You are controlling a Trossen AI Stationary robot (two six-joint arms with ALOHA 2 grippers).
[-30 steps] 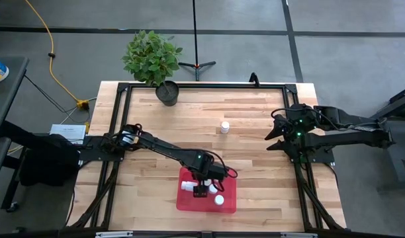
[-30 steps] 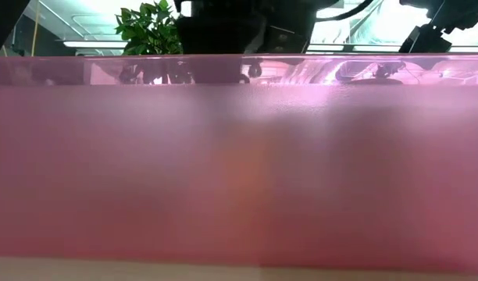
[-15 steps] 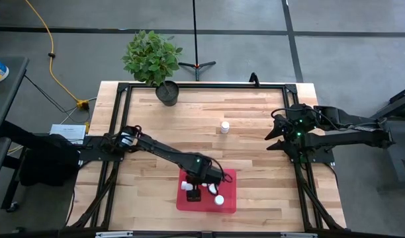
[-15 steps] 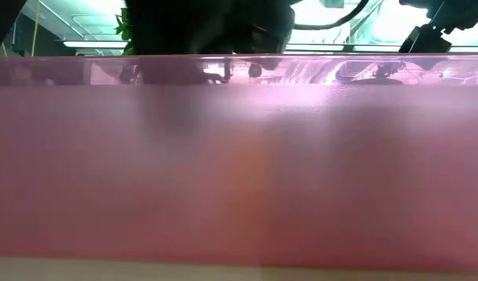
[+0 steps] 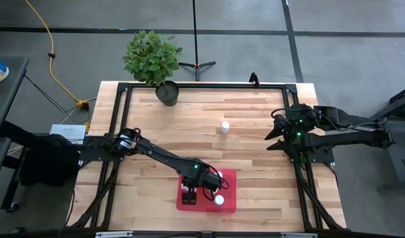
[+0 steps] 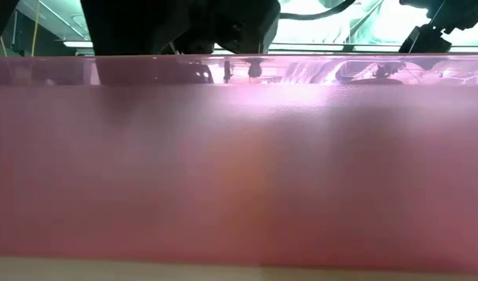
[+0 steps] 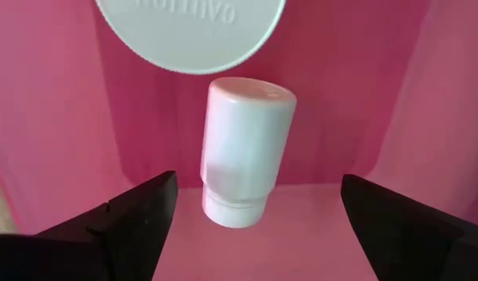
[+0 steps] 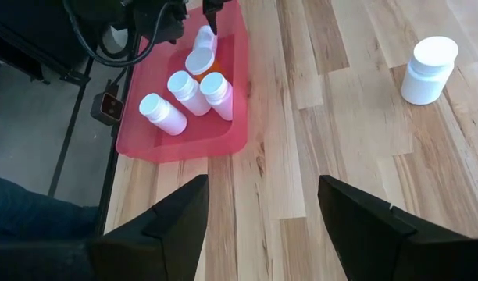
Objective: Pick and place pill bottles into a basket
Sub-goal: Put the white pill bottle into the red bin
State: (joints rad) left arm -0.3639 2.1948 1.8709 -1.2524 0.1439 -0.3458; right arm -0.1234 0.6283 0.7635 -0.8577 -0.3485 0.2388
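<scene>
The basket [image 5: 229, 182] sits at the near edge of the table, so close to the low camera that its red wall [image 6: 239, 172] fills nearly all of that view. Within the last second the left gripper [image 5: 189, 196] has slid across the basket from around its middle toward its near-left corner, and it now hangs low over the basket floor with its fingers spread wide and holding nothing. In the left wrist view a white pill bottle [image 7: 243, 148] lies free on the red floor between those fingers, touching neither, with the broad white cap [image 7: 190, 31] of another bottle just past it. That reads as a grasp being lined up: the bottle was already lying inside the basket rather than just released. The right wrist view shows what look like five bottles gathered in the basket [image 8: 192, 144], among them a white one [image 8: 163, 113] lying nearest its open side. Beyond the basket, toward the middle of the table and well apart from it, one last bottle [image 5: 224, 126] stands upright on the wood, so probably one pick from the table remains. Right of the basket and farther back, the right gripper [image 5: 282, 135] waits at the table's edge, fingers apart and empty, unmoved over the same second. Farthest from the basket stands the potted plant [image 5: 167, 92].
</scene>
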